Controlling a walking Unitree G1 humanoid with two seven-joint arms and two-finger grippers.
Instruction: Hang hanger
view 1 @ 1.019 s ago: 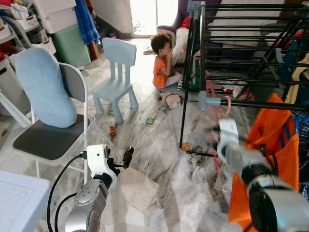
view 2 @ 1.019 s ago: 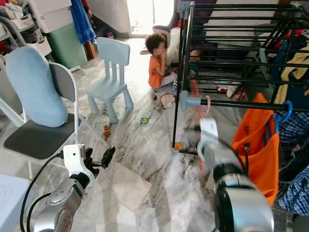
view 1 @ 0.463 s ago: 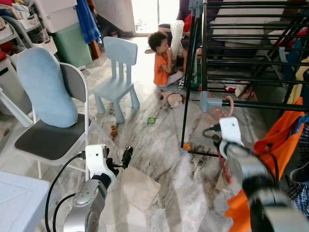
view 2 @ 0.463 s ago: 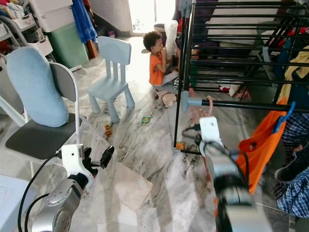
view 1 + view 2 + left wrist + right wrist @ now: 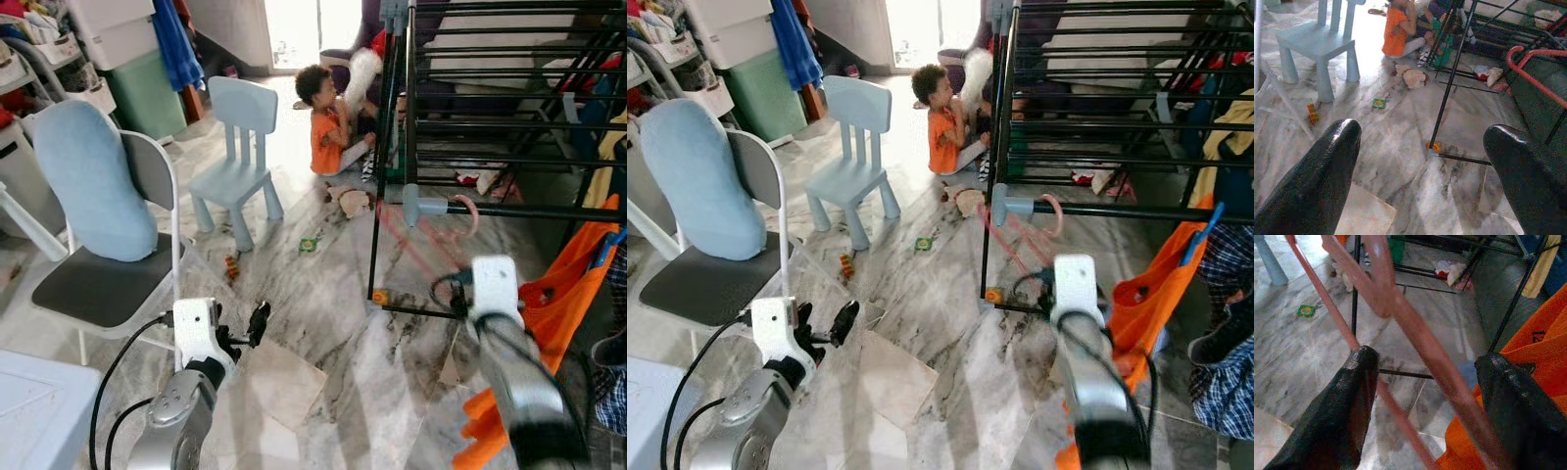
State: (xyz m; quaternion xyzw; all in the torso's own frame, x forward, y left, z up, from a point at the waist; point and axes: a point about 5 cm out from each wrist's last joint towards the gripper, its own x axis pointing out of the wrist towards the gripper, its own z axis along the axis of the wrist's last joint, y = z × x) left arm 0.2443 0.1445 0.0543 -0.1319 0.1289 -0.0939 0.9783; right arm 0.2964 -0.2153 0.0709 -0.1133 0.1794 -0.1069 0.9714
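Hanger: your pink hanger (image 5: pixel 1024 238) has its hook over the drying rack's (image 5: pixel 1097 108) front rail.
Right pincer (image 5: pixel 1422 396): fingers spread, the hanger's bars passing between them, nothing clamped.
Left pincer (image 5: pixel 1425 166): released, high over the marble floor (image 5: pixel 333 323).
Eye views: a seated child (image 5: pixel 328 122) beside the rack.
Writing: "12" on the orange cloth.

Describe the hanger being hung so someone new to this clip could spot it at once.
Start at the black drying rack on the robot's right. Its nearest horizontal rail ends in a grey cap. Hooked on that rail just beside the cap is the pink hanger, bare and slanting down toward the right gripper, unlike the blue hanger carrying the orange garment.
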